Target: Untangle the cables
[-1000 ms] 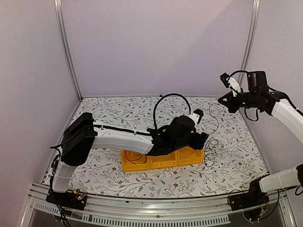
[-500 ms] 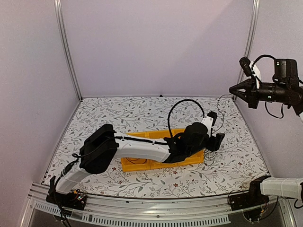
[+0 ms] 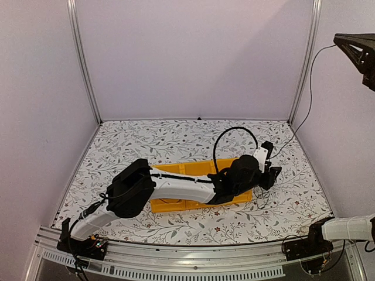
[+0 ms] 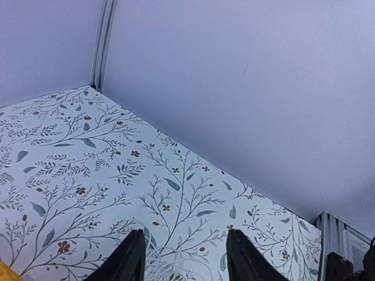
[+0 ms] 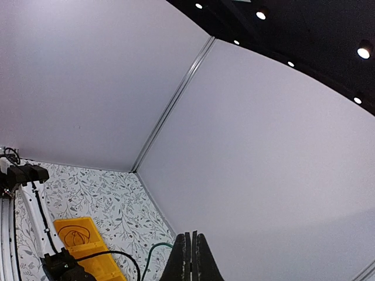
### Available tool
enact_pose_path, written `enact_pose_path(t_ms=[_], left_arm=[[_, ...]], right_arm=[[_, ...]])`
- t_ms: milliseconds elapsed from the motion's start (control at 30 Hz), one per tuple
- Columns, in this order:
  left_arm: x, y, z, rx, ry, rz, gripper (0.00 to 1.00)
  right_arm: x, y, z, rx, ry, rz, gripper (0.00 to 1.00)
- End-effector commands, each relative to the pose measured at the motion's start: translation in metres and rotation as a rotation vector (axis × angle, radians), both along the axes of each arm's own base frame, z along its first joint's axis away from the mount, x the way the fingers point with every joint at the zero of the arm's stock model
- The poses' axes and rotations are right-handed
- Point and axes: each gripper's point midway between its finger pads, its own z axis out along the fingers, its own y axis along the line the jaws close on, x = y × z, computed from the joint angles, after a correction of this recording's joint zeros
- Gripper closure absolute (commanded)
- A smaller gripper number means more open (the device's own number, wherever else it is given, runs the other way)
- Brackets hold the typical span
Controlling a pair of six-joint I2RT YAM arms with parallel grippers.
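The top view shows the tangled cables [image 3: 259,196] on the tabletop [image 3: 146,140] beside the yellow bin [image 3: 176,205], the right end effector [image 3: 341,41] high above; its wrist view shows it pinching a thin green cable [image 5: 151,253]; the left wrist view shows the left end effector [image 4: 186,260] spread.

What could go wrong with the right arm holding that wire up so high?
1. The right gripper pinches one thin cable, stretched high above the tangle. Lifting further may tighten a knot or drag the whole tangle along.
2. The left gripper is open and holds nothing, so nothing anchors the tangle.
3. The thin cable might slip from the shut fingers.
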Motion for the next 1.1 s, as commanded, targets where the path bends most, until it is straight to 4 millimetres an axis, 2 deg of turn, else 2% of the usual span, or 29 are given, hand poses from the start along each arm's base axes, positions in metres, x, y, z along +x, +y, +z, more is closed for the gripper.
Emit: enact_pose_path(t_ms=[0, 100, 233, 333, 567, 633, 733, 833, 967, 1067], left_arm=[[-0.002, -0.007, 0.001, -0.039, 0.004, -0.038, 0.53], [-0.004, -0.008, -0.003, -0.033, 0.01, -0.054, 0.54], [-0.006, -0.007, -0.01, -0.02, 0.017, -0.068, 0.54], [-0.006, -0.007, -0.012, -0.026, 0.026, -0.077, 0.54], [-0.009, -0.008, -0.013, -0.029, 0.027, -0.095, 0.55], [-0.009, -0.008, -0.017, -0.024, 0.031, -0.098, 0.55], [-0.008, -0.011, -0.03, -0.015, 0.046, -0.107, 0.56], [-0.007, -0.014, -0.039, -0.013, 0.055, -0.107, 0.52], [-0.006, -0.017, -0.044, -0.008, 0.061, -0.105, 0.47], [-0.005, -0.015, -0.042, -0.005, 0.058, -0.104, 0.47]], right_arm=[[-0.019, -0.019, 0.053, 0.096, -0.15, -0.095, 1.0], [-0.034, -0.036, 0.087, 0.165, -0.261, -0.175, 1.0], [-0.048, -0.07, 0.137, 0.289, -0.436, -0.351, 1.0], [-0.058, -0.087, 0.159, 0.355, -0.527, -0.431, 1.0], [-0.053, -0.1, 0.166, 0.381, -0.571, -0.515, 1.0], [-0.065, -0.108, 0.177, 0.412, -0.633, -0.54, 1.0], [-0.099, -0.118, 0.2, 0.47, -0.768, -0.55, 1.0], [-0.114, -0.121, 0.209, 0.487, -0.841, -0.555, 1.0], [-0.094, -0.119, 0.196, 0.447, -0.787, -0.578, 1.0], [-0.063, -0.113, 0.175, 0.395, -0.696, -0.598, 1.0]])
